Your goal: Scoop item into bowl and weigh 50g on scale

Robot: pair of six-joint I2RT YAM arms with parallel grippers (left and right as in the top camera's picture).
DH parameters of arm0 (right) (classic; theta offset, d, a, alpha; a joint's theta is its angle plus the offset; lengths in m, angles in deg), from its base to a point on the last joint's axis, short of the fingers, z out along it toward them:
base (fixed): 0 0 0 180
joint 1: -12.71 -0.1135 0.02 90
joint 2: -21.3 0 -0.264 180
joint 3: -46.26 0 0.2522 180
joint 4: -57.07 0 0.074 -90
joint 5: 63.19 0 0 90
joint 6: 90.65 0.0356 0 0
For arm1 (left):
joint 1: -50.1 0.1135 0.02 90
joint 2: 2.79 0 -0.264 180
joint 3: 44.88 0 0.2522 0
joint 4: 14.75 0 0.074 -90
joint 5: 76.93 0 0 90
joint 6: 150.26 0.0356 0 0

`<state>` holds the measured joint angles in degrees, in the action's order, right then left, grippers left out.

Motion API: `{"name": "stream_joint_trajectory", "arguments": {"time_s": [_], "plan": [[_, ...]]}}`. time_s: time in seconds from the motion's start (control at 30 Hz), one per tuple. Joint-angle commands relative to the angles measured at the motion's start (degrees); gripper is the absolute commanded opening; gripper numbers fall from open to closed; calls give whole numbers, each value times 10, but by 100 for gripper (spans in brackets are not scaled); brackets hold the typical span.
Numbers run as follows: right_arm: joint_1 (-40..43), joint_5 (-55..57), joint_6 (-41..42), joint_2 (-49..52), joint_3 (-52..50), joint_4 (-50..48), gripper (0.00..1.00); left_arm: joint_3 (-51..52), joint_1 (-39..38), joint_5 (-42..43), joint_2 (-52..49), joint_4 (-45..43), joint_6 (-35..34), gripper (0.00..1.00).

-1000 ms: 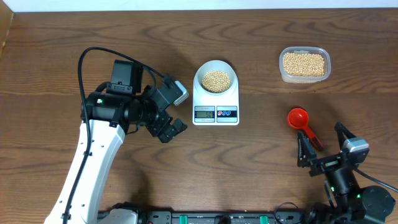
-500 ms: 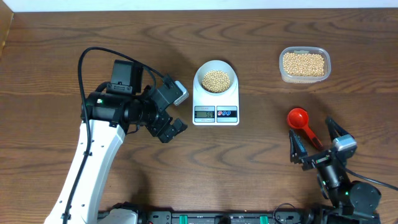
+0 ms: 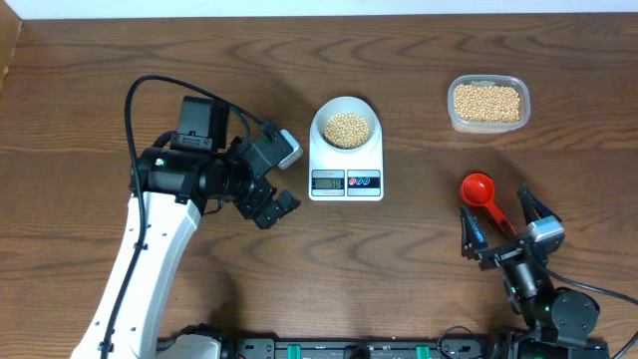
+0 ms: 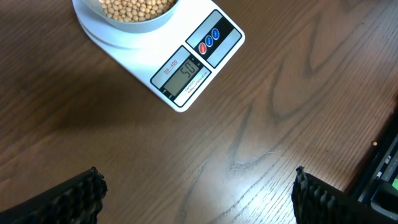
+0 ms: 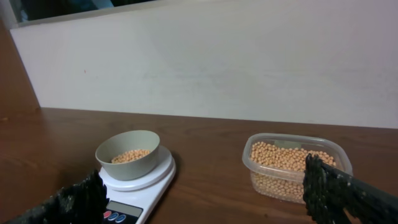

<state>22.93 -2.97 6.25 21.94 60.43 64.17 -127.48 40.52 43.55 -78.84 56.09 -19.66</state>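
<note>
Beans: heaped in bowl, set on scale for weighing | Display: seemingly at fifty, digits tilted, hard to confirm | Left gripper: fingers wide apart, empty, beside scale, keeping display visible | Right gripper: fingers apart, empty, above handle of red scoop, tub nearby, probably for any top-up

Wide lane of bare table between the scale and the tub, near to far. The bowl fills the scale's far half and blocks low passes there. Left gripper sits just left of the scale, jaws wide, bare wood under it. Red scoop lies near right. From above, its handle runs between the right gripper's spread fingers. Height gap unclear.
</note>
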Motion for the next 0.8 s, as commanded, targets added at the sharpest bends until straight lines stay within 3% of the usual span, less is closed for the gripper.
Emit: {"name": "stream_joint_trajectory", "arguments": {"time_s": [0.0,0.4,0.57,0.77], "plan": [[-23,42,-4,-4,-1,3,99,-8,3,-1,8,3,7,98],[-37,65,-20,-4,-1,3,99,-8,3,-1,8,3,7,98],[-37,66,-86,-4,-1,10,99,-8,3,-1,8,3,7,98],[-37,89,-104,-4,-1,67,99,-8,3,-1,8,3,7,98]]}}
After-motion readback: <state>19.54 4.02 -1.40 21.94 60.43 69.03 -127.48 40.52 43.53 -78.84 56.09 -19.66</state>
